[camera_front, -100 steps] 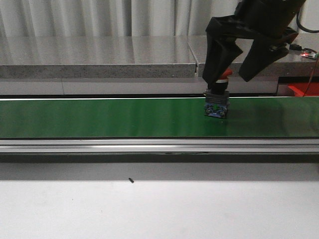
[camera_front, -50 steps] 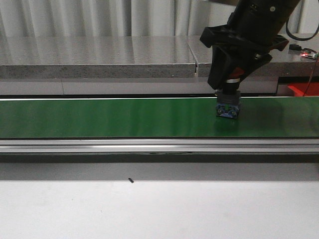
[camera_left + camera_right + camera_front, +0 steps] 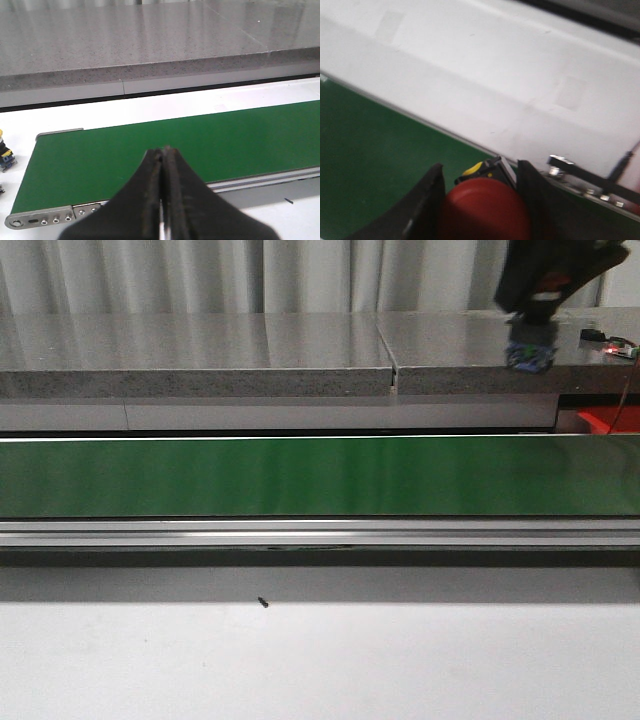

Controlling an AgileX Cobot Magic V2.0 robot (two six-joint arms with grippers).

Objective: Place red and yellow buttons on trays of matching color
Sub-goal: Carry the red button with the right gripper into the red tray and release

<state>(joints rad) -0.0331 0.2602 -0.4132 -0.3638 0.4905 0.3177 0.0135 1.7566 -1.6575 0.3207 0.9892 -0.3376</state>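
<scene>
My right gripper [image 3: 535, 325] was clamped on the red button [image 3: 485, 207], held upright high above the green belt [image 3: 300, 475], with the red tray [image 3: 605, 420] lying below and to its right, nearer this arm.

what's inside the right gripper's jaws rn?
A red button sits between the right gripper fingers, with a yellow-and-black part visible behind it. The front view shows its blue base hanging below the gripper. The contact faces are hidden.
</scene>
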